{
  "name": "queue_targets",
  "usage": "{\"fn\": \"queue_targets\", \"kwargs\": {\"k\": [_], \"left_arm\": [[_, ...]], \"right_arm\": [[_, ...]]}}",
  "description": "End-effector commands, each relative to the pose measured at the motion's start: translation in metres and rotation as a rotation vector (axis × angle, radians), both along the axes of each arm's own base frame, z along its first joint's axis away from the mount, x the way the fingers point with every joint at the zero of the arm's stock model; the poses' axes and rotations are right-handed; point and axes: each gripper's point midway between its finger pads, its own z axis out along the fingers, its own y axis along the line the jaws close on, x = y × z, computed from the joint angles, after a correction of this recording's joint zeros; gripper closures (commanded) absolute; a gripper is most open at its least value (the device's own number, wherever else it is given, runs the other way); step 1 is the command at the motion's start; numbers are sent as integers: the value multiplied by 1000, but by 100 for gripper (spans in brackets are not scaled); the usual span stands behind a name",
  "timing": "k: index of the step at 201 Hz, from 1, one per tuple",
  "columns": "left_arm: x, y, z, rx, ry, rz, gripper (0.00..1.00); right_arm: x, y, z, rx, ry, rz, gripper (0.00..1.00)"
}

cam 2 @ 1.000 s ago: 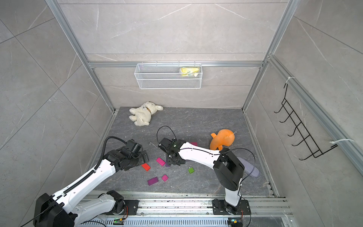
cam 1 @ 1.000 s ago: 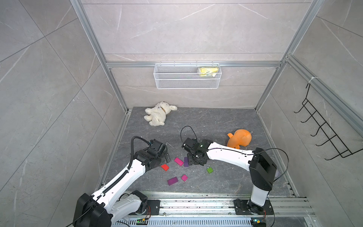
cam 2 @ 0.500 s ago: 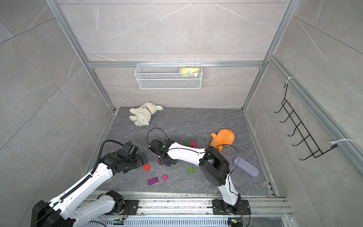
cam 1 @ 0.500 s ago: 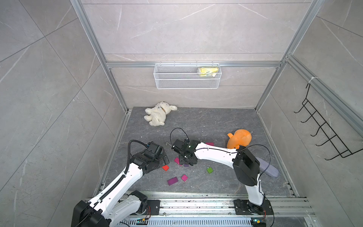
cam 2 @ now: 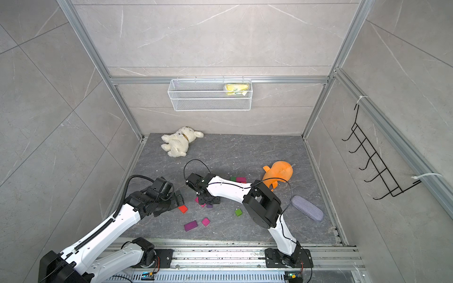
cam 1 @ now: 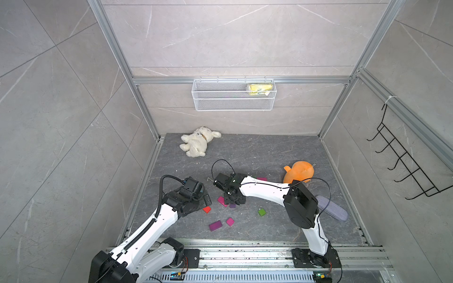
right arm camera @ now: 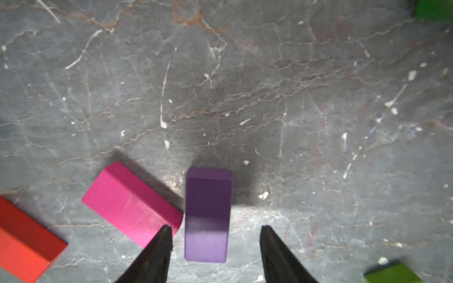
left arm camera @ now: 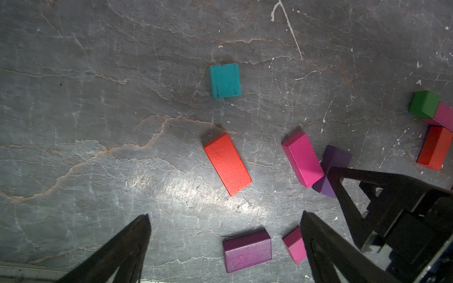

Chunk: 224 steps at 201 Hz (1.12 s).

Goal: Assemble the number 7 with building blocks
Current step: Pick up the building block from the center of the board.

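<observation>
Right pincer [right arm camera: 215, 227] is straddling the purple block [right arm camera: 208, 208] on the bench [right arm camera: 245, 85].
Its jaws are standing apart, clear of the block's sides; left pincer [left arm camera: 225, 214] is gaping wide, empty, red block [left arm camera: 228, 164] just ahead.

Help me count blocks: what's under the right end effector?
The right end effector straddles a purple block; a magenta block lies beside it. In both top views the arm mostly hides them.

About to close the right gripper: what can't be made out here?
- Purple block inside the right gripper: mostly hidden under it in both top views.
- Teal block: shows only in the left wrist view.
- Green block: blurred, cut by right wrist view's edge.
- Yellow item in basket: too small.
</observation>
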Motion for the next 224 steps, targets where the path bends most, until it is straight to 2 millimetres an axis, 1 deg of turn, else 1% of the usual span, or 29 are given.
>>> {"fn": "queue_targets", "kwargs": {"k": [1, 64, 100, 110, 128, 139, 168, 184, 199, 224], "left_arm": [[-1, 0, 2, -6, -7, -12, 1], [2, -1, 3, -9, -10, -14, 1], [2, -1, 2, -8, -8, -11, 1], [1, 0, 3, -9, -8, -9, 1], [1, 0, 3, -10, -8, -8, 1], [2, -1, 4, -11, -10, -10, 1], [4, -5, 6, -28, -12, -18, 1], [8, -9, 7, -41, -15, -26, 1], [10, -14, 6, -55, -8, -35, 1], [15, -23, 6, -79, 1, -45, 1]], "right_arm": [[2, -2, -9, -6, 16, -10, 41], [1, -4, -22, -22, 50, 1, 46], [-4, -9, -33, -51, 76, 6, 51], [-4, -10, -34, -50, 77, 6, 55], [-3, -9, -28, -33, 66, 3, 65], [-2, -7, -19, -13, 49, 5, 71], [8, -8, 15, 20, -16, 21, 74], [12, -19, 30, 21, -36, 23, 74], [15, -35, 36, 15, -46, 11, 74], [20, -80, 38, 1, -52, -41, 74]]}}
